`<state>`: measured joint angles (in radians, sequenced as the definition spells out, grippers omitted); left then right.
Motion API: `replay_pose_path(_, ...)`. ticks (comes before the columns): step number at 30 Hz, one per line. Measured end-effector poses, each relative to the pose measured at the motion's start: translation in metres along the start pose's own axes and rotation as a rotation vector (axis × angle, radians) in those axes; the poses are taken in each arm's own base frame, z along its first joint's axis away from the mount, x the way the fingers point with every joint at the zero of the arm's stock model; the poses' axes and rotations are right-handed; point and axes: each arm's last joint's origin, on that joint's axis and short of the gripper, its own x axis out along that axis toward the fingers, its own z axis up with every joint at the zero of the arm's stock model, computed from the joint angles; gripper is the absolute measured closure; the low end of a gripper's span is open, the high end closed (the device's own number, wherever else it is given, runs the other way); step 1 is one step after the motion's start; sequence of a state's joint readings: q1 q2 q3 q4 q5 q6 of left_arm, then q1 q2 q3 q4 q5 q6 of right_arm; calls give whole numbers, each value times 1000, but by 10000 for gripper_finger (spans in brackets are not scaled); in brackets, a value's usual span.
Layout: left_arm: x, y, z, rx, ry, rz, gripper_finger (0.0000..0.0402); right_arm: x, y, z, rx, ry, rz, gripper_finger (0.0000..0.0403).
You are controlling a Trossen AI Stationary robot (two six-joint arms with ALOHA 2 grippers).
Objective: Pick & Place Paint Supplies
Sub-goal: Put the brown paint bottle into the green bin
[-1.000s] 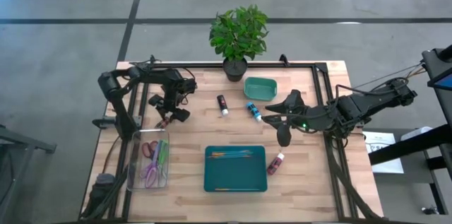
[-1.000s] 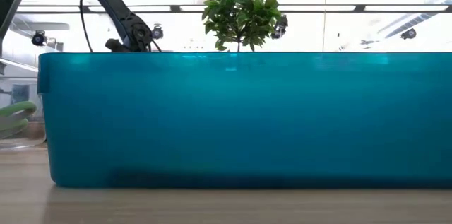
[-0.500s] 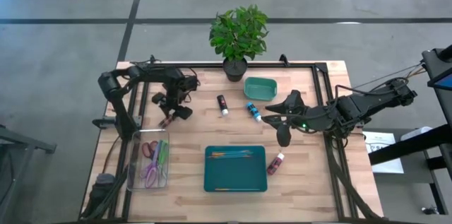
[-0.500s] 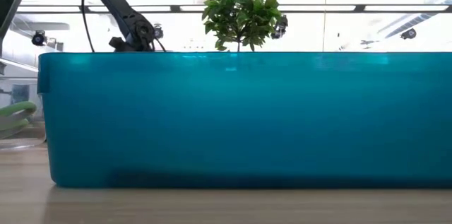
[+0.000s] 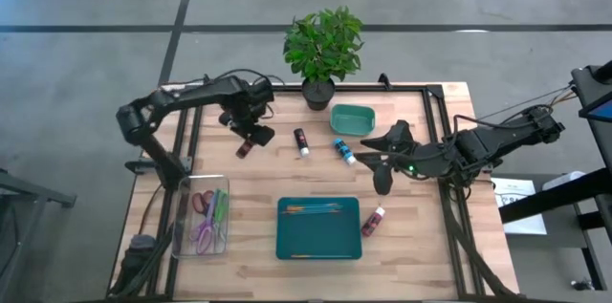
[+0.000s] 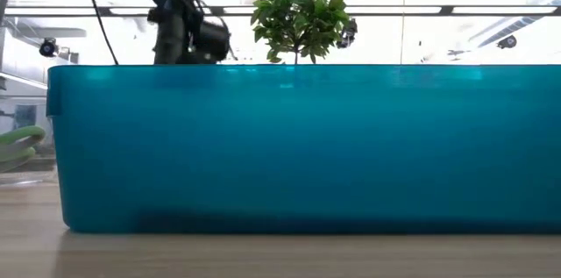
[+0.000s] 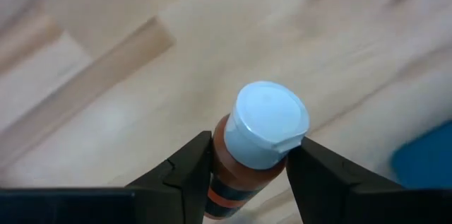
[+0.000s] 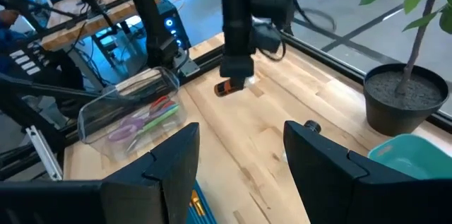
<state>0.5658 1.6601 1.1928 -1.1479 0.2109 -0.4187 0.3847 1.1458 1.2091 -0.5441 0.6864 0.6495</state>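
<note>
Dark red paint bottle (image 7: 244, 164) rides clamped between the left gripper (image 5: 251, 137) fingers, lifted above the wooden table (image 5: 258, 203). Next likely comes carrying it right, toward the loose black and blue bottles. Right gripper (image 5: 382, 181) waits, jaws apart and empty.

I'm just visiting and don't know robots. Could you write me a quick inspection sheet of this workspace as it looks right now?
Surface: wooden table in a dark frame.
Job's things: dark red paint bottle in the left gripper; black bottle, blue bottle and pinkish bottle lie loose; brushes in the teal tray.
Clutter: potted plant, small green bin, clear bin with scissors.
Grippers: left shut on the bottle; right gripper open, empty, above the table's right side.
Cables: thin cable running along the right arm.
Surroundings: grey floor; workbenches beyond the table.
</note>
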Motion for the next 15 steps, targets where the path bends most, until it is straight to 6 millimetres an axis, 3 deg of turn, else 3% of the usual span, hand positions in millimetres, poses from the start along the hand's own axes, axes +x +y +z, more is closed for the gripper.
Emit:
replay_pose_path(7, -39, -32, -23, 190, -272, -136, 234, 0, -1, 1, 56, -31, -35, 199)
replay_pose_path(15, -58, -92, -58, 491, -508, -284, 234, 0, 6, 10, -27, -91, 45, 199)
